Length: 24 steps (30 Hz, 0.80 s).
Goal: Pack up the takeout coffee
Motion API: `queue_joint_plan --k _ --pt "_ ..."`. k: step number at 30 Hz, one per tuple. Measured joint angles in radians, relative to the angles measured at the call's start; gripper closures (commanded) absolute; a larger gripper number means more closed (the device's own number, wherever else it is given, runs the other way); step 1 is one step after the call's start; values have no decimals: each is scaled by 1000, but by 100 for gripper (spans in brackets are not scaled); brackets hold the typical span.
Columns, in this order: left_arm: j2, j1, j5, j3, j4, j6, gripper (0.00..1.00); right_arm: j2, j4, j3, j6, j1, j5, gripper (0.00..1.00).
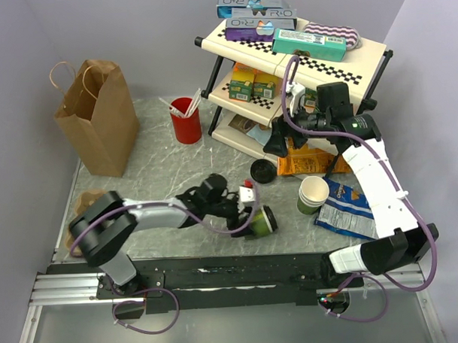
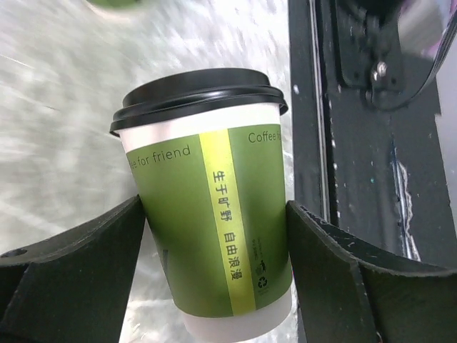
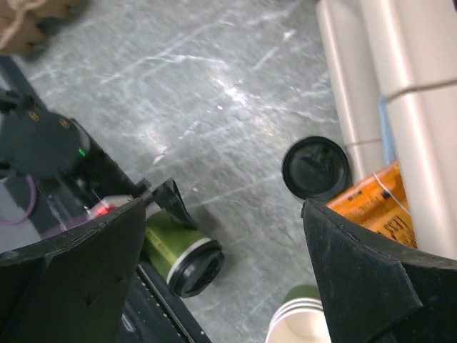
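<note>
The takeout coffee (image 1: 259,221), a green paper cup with a black lid, lies on its side near the table's front rail, lid pointing right. My left gripper (image 1: 251,214) is shut on it, one finger on each side of the cup wall. In the left wrist view the takeout coffee (image 2: 214,214) fills the gap of the left gripper (image 2: 214,202), both pads touching it. The right wrist view shows the same takeout coffee (image 3: 178,250) from above. My right gripper (image 3: 225,206) hangs open and empty in front of the shelf rack, well apart from the cup.
A brown paper bag (image 1: 99,116) stands open at the back left. A red cup with sticks (image 1: 186,120) is behind the middle. A loose black lid (image 1: 261,170), a stack of lidless cups (image 1: 312,195), snack bags (image 1: 347,209) and the shelf rack (image 1: 300,56) crowd the right.
</note>
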State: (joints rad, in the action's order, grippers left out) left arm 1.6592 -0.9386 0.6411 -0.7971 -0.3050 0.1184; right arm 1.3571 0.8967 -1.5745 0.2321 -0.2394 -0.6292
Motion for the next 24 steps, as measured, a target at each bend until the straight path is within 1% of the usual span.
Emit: queue_joint_plan --k 3,7,12,14,17,20,24 --pt "-100 27 -21 73 -98 -12 34 17 1 -18 -10 0 -75 2" --pt "-202 69 -92 139 -254 -29 34 64 0 -24 -24 -23 -146 1" --pt "-224 157 -193 195 -401 -35 34 127 0 -24 -46 -88 -154 0" --pt "-224 187 -216 211 -430 -36 34 145 -5 -25 -66 -100 -125 2" --pt "-239 221 -227 245 -461 -51 35 182 -12 -53 -97 -103 -8 5" --pt "-282 236 -229 292 -477 -65 36 228 -27 -88 -109 -110 93 7" --pt "-347 241 -228 354 -513 -97 37 283 -37 -90 -110 -140 188 10"
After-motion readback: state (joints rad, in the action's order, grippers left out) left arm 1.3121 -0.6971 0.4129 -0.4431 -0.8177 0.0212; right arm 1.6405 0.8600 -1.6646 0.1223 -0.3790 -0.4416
